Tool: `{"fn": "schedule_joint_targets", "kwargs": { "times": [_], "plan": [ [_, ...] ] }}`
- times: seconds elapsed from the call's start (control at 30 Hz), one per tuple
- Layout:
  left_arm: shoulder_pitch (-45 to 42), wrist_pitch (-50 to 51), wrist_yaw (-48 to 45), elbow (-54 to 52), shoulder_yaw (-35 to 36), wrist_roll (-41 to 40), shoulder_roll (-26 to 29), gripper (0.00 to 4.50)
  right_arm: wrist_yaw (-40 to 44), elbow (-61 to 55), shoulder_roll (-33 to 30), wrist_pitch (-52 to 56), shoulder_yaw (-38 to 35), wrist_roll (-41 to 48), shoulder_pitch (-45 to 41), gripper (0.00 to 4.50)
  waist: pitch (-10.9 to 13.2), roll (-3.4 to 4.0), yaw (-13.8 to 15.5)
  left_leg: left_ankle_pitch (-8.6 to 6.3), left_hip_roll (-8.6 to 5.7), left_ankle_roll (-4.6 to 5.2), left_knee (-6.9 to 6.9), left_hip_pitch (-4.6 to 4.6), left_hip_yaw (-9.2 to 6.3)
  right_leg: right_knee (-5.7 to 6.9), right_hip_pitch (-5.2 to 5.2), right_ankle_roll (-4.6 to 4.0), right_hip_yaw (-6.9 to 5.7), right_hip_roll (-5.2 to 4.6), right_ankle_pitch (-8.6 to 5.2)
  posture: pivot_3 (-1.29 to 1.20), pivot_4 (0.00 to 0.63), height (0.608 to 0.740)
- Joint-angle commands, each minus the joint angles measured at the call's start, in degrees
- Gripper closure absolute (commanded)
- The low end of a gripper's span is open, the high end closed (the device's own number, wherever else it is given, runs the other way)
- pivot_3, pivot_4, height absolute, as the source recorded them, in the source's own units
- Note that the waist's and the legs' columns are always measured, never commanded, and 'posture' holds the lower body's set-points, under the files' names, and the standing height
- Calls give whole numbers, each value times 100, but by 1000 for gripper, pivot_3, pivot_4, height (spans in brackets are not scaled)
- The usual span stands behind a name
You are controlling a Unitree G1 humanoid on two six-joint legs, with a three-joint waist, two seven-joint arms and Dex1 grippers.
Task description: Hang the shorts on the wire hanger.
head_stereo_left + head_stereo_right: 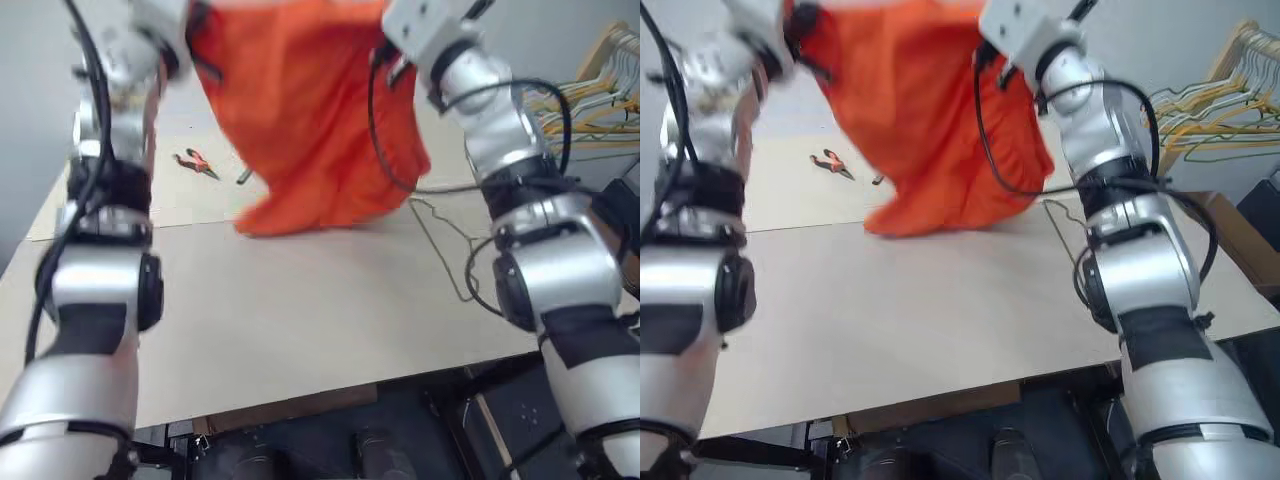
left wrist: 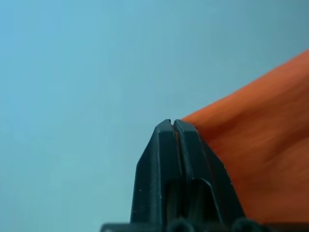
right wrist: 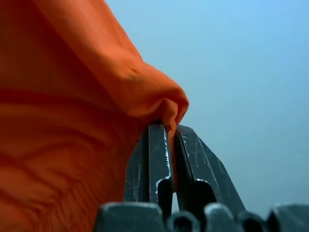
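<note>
Above the far half of a pale table (image 1: 300, 320), one pair of bright orange shorts (image 1: 320, 130) hangs in the air, held up by two robot hands. The left hand (image 2: 172, 124) is pinched fully closed, with a thin edge of the orange cloth caught between its two black fingers (image 2: 159, 159). The right hand (image 3: 166, 128) is likewise clamped tight on a bunched fold of the same cloth, which bulges out just above its fingertips. The shorts drape down between the two raised arms, and their lower edge touches or nearly touches the table surface. One thin grey wire hanger (image 1: 445, 240) lies flat on the table at the robot's right, beside and partly under the hanging cloth, close to the right arm; nothing grips it. On the far left part of the table lies one small tool with red handles (image 1: 195, 163), apart from the shorts, with one small dark object (image 1: 243, 177) next to it that is too small to identify. Beyond the table at the right, a bunch of yellow, green and white hangers (image 1: 590, 95) hangs together; their number cannot be counted
</note>
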Motion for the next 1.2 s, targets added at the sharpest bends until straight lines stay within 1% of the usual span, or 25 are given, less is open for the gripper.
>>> {"fn": "schedule_joint_targets", "kwargs": {
  "times": [0.03,0.1,0.17,0.23,0.3,0.33,0.37,0.4,0.47,0.53,0.57,0.6,0.67,0.73,0.77,0.83,0.9,0.97,1.0,1.07,1.2],
  "plan": [
    [-672,-1639,1850,765,-70,711,284,4500,-1590,316,-225,-1420,-371,-11,-476,4468,0,0,-68,0,-10,0,-43,-1,0,-2,-32,2,-9,-14,-1,-149,0,740],
    [-641,-2219,2154,901,-245,1014,377,4500,-1889,368,-351,-1967,-277,-166,-378,4468,-1,1,-158,-1,-18,-1,-94,5,4,-4,-51,15,-20,-22,-9,-148,0,740],
    [-304,-2654,1982,868,-309,1092,400,4500,-1762,402,-449,-2328,-165,-259,-55,4468,-1,1,-188,-1,-19,-2,-127,19,19,-9,-49,21,-36,-22,-13,-153,0,740],
    [313,-3164,1641,633,-505,1255,491,4500,-1295,415,-549,-2617,-81,-251,431,4468,-15,3,-221,-1,-17,-2,-124,24,21,-22,-32,31,-39,-22,-19,-151,0,740],
    [1095,-3426,1016,163,-493,1036,507,4500,-835,309,-702,-2944,70,-305,972,4468,-15,3,-259,0,-17,0,-120,83,23,-69,68,34,-48,-21,-22,-153,0,740],
    [1560,-3439,631,-206,-456,844,507,4500,-619,206,-790,-3135,166,-349,1256,4468,-16,4,-285,6,-18,10,-110,98,27,-101,105,33,-47,-21,-22,-154,4,740],
    [2349,-3434,161,-923,-476,626,578,4500,-133,10,-912,-3453,301,-329,1719,4468,-16,4,-307,12,-22,21,-95,111,27,-103,129,31,-44,-25,-18,-159,18,740],
    [3096,-3284,-234,-1699,-482,407,641,4500,324,-190,-1021,-3734,428,-291,2133,4468,-15,4,-336,9,-20,27,-67,123,27,-91,147,33,-38,-28,-15,-160,24,740],
    [4092,-2853,-931,-2929,-467,58,795,4500,1117,-544,-1149,-4028,539,-86,2675,4468,-15,5,-393,7,-11,30,-40,130,15,-79,152,35,-17,-28,-2,-166,38,740],
    [5279,-2125,-1746,-4360,-431,-378,1164,4500,2127,-1119,-1345,-4308,779,250,3418,4468,5,7,-474,12,-4,41,-16,121,-3,-57,136,33,-3,-28,11,-170,56,740],
    [5679,-1806,-2052,-4876,-390,-525,1295,4500,2490,-1371,-1412,-4348,834,389,3683,4468,6,7,-505,18,1,41,-16,115,-7,-56,127,30,2,-26,19,-170,56,740],
    [6157,-1563,-2460,-5366,-355,-652,1572,4500,2929,-1691,-1515,-4365,935,581,4008,4468,7,8,-511,18,6,40,-16,122,-11,-48,131,29,7,-24,19,-169,65,740],
    [6862,-1281,-3233,-6016,-290,-860,2121,4500,3535,-2212,-1696,-4365,1071,790,4479,4468,24,5,-529,20,10,38,-10,131,-11,-26,131,30,18,-23,18,-168,76,740],
    [7366,-757,-3769,-6538,-177,-1088,2587,4500,4053,-2691,-1885,-4232,1167,916,4840,4468,45,6,-472,13,10,48,-13,175,-6,-26,157,28,36,-25,12,-167,86,740],
    [7602,-648,-4068,-6713,-120,-1158,2857,4500,4269,-2949,-1978,-4141,1195,962,5043,4468,58,7,-448,-14,11,91,-15,195,2,-23,165,28,49,-27,6,-167,89,740],
    [7948,-285,-4516,-7012,-33,-1228,3263,4500,4585,-3333,-2124,-4041,1233,999,5340,4468,79,6,-383,-14,15,91,-14,245,1,-20,215,58,50,-27,-16,-167,93,740],
    [8351,-336,-5027,-7214,88,-1318,3661,4500,4866,-3785,-2289,-3868,1250,1022,5672,4468,103,1,-301,-19,20,84,-17,298,3,-21,260,50,50,-26,-29,-170,103,740],
    [8805,-275,-5537,-7478,231,-1442,4046,4500,5062,-4189,-2442,-3716,1232,981,5984,4468,117,-1,-218,-37,24,49,-19,304,7,-15,256,38,53,-25,-37,-177,109,740],
    [9017,-253,-5687,-7631,317,-1475,4170,4500,5067,-4328,-2483,-3676,1185,931,6108,4468,127,4,-170,-35,26,52,-23,304,12,-12,251,34,57,-24,-37,-178,111,740],
    [9426,-21,-5918,-8001,542,-1614,4314,4500,5062,-4531,-2545,-3616,1095,836,6277,4468,174,5,-117,-19,26,81,-25,302,22,-3,239,17,65,-23,-36,-186,119,740],
    [10253,180,-6399,-8673,1063,-1769,4419,4500,4943,-4776,-2596,-3486,961,643,6459,4468,216,3,-39,-22,30,77,-26,289,31,1,219,-2,70,-18,-35,-193,126,740]
  ]
}}
